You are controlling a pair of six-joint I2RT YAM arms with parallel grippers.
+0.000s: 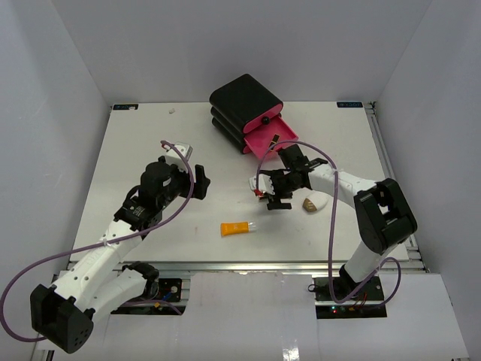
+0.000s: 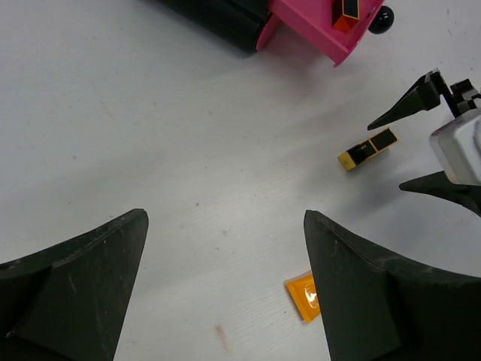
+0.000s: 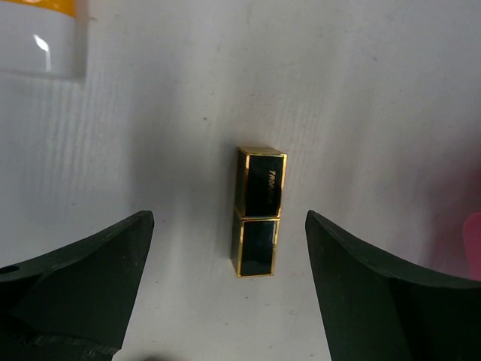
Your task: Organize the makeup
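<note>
A black-and-gold lipstick tube [image 3: 259,212] lies on the white table, between and just beyond the open fingers of my right gripper [image 3: 228,222], untouched. It also shows in the left wrist view [image 2: 368,149]. A second lipstick [image 1: 275,139] lies in the open pink drawer [image 1: 264,143]. The orange tube with white cap [image 1: 237,228] lies near the front. The white-and-brown egg-shaped piece [image 1: 313,203] sits beside the right arm. My left gripper [image 1: 198,181] is open and empty over bare table. The tan bottle is out of view.
The black two-drawer box [image 1: 244,104] stands at the back centre, one pink drawer pulled out toward the right gripper [image 1: 274,189]. A small white speck [image 1: 173,110] lies at the back left. White walls enclose the table.
</note>
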